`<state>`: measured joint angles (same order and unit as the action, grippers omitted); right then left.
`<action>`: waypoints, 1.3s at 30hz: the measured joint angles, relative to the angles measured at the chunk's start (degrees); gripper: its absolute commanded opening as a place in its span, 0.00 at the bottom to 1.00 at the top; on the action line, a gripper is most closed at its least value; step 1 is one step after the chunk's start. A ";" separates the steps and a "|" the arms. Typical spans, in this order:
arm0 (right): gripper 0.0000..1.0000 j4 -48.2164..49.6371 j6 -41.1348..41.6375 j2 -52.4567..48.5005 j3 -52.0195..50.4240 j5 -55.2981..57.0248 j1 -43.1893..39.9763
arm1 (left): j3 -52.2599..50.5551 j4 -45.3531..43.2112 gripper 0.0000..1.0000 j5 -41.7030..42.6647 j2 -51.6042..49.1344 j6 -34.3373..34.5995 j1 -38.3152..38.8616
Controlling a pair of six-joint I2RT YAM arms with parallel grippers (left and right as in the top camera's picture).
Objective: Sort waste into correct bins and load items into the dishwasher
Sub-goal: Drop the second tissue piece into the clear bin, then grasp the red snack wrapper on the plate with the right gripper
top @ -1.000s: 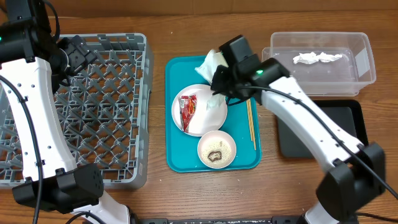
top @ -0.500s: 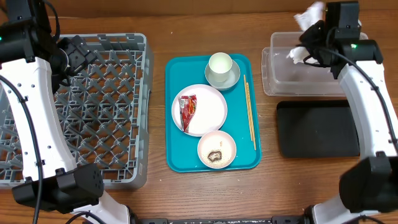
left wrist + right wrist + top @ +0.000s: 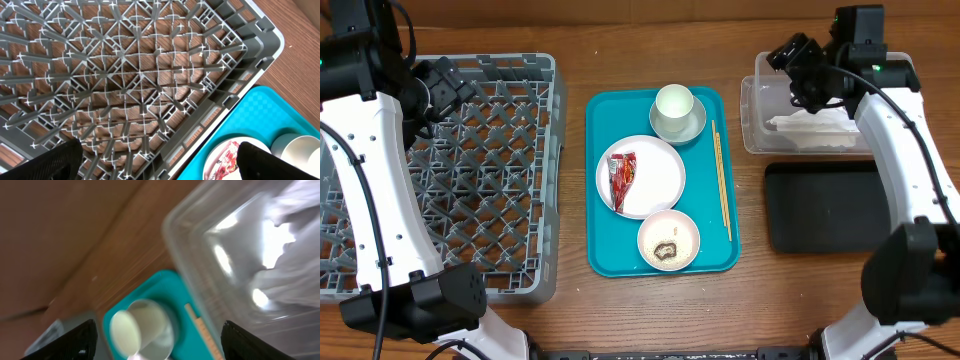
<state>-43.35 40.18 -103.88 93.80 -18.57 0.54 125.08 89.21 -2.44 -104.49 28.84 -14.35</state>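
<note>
The right gripper [image 3: 796, 72] has left the teal tray [image 3: 605, 255] and now hangs over the left end of the clear tub [image 3: 750, 130]; a second ago it was above the tray's far end, clamped on a crumpled napkin; half a second ago it carried that napkin above the tub. Its fingers have since parted and hold nothing; the napkin [image 3: 810, 125] lies inside the tub, along its near side. The cup [image 3: 674, 101] on its saucer [image 3: 689, 130], hidden a second ago under arm and napkin, shows in full.
</note>
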 measured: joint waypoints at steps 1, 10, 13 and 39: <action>0.80 -0.28 -0.96 1.22 0.00 -1.55 0.61 | 0.00 0.02 1.00 0.02 0.00 0.00 0.00; 0.96 -2.49 -9.16 -3.28 0.31 7.17 34.62 | 0.00 0.00 1.00 0.00 0.00 0.00 0.00; 0.93 -2.67 -5.29 -10.32 0.00 12.22 40.39 | 0.00 0.00 1.00 0.00 0.00 0.00 0.00; 0.04 -1.44 3.30 -21.35 -0.07 18.97 42.42 | 0.00 0.00 1.00 0.02 0.00 0.00 0.00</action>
<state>-44.80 43.48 -125.23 93.73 0.40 42.96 125.08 89.21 -2.42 -104.49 28.84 -14.35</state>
